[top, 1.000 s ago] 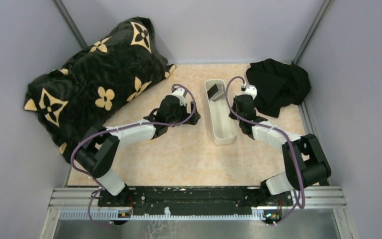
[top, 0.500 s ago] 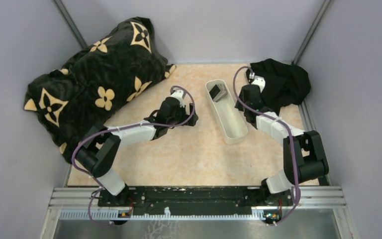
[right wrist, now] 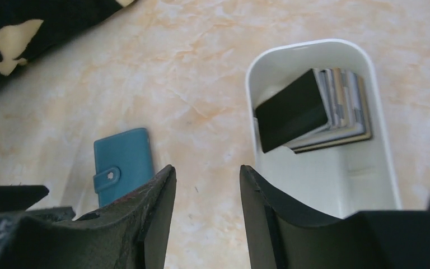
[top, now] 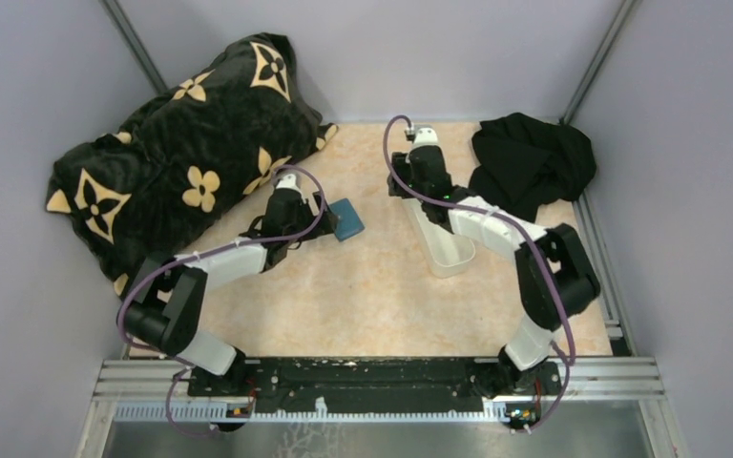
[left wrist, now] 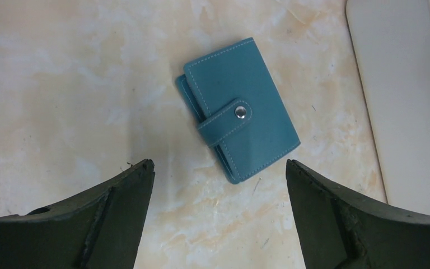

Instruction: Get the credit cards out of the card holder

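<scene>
The left claw is spread wide and empty, with the card holder lying flat on the worktop just beyond its fingertips, snap strap fastened and contents hidden. The right claw stands parted, gripping nothing, beside the white tray. The credit cards are stacked at one end of the tray, the dark top one tilted, their count indeterminate; the right arm hides them from overhead.

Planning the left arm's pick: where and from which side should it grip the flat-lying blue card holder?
Probably from above, pinching the card holder across its long edges: it lies flat, snapped shut, skewed to the open jaws of the left gripper, so rotate first.
</scene>
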Action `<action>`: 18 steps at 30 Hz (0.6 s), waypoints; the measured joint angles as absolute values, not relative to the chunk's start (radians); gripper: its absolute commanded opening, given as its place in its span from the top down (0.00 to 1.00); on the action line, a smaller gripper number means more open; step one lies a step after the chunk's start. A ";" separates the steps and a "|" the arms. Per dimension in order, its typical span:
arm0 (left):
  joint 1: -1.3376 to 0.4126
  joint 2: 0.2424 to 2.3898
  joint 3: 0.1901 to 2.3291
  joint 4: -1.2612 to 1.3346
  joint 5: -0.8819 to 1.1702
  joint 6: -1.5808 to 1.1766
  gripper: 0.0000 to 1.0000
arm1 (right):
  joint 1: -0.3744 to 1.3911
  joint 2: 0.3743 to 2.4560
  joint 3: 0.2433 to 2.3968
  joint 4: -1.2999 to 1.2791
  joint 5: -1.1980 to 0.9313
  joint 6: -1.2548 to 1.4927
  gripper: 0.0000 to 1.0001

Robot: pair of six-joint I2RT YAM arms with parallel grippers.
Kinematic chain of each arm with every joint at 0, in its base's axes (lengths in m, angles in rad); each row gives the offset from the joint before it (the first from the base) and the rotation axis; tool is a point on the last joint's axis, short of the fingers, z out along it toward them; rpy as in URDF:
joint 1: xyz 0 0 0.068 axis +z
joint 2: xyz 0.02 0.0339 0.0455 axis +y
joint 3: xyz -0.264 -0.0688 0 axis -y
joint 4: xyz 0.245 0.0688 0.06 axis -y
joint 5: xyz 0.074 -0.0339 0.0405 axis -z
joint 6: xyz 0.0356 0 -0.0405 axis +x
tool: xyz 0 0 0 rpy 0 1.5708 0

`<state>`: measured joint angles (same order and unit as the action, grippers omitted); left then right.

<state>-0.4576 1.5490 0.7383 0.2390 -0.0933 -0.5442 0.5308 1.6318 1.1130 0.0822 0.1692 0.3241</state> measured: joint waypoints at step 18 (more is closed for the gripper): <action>-0.434 1.402 0.648 0.221 -0.126 -0.567 0.20 | 0.667 2.011 1.355 0.016 -0.019 0.293 0.68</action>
